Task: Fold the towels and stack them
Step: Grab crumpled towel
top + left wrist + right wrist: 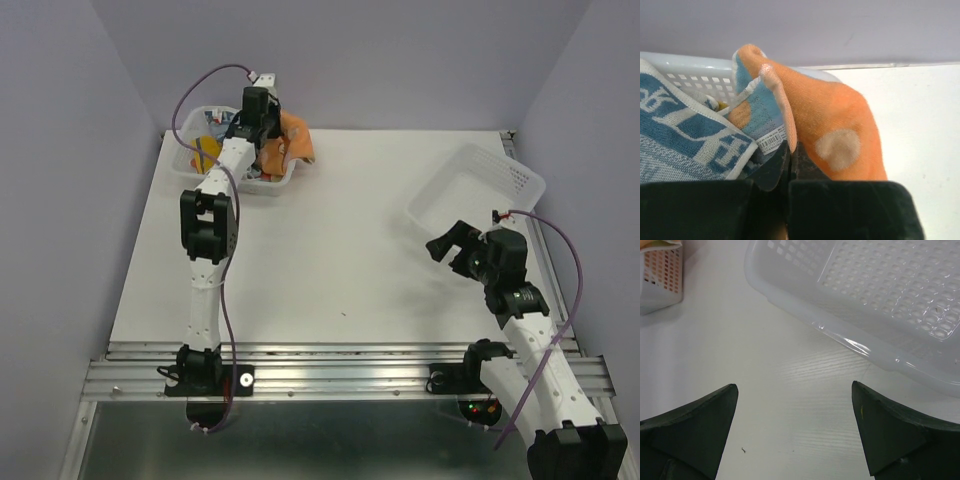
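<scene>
Left gripper (791, 151) pinches orange dotted towel (840, 117) (hem between jaws).

The white table (330, 260) carries two white plastic lattice baskets, well apart. The left basket (272, 188) sits at its far left corner. The right basket (485, 185) lies turned at an angle near its right edge. A metal rail (340, 375) borders its near edge.

The left arm (205, 250) is stretching toward the far left corner of the table (350, 260), the left gripper (790, 150) pinching the orange dotted towel (840, 125). The right arm (530, 330) is crouching over the table's right side, the right gripper (794, 386) hovering with jaws spread wide.
</scene>
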`<state>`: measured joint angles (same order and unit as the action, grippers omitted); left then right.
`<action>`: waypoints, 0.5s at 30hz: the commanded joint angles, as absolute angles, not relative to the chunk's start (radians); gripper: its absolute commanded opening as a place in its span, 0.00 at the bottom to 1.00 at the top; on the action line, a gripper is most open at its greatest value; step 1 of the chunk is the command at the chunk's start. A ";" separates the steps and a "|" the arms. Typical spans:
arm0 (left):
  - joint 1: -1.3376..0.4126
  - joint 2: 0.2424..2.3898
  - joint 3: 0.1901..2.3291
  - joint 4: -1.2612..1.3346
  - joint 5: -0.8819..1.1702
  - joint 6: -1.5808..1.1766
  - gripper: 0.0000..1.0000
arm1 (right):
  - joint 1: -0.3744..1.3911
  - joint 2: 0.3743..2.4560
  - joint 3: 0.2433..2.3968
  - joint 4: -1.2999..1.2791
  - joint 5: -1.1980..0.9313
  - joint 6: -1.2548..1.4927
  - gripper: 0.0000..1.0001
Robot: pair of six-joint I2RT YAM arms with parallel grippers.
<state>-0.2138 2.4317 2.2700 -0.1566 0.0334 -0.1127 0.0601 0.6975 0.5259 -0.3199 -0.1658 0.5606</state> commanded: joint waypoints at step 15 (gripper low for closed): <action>-0.212 1.732 2.083 -0.083 0.541 -0.297 0.00 | 0.057 0.641 0.518 -0.282 -0.216 0.538 1.00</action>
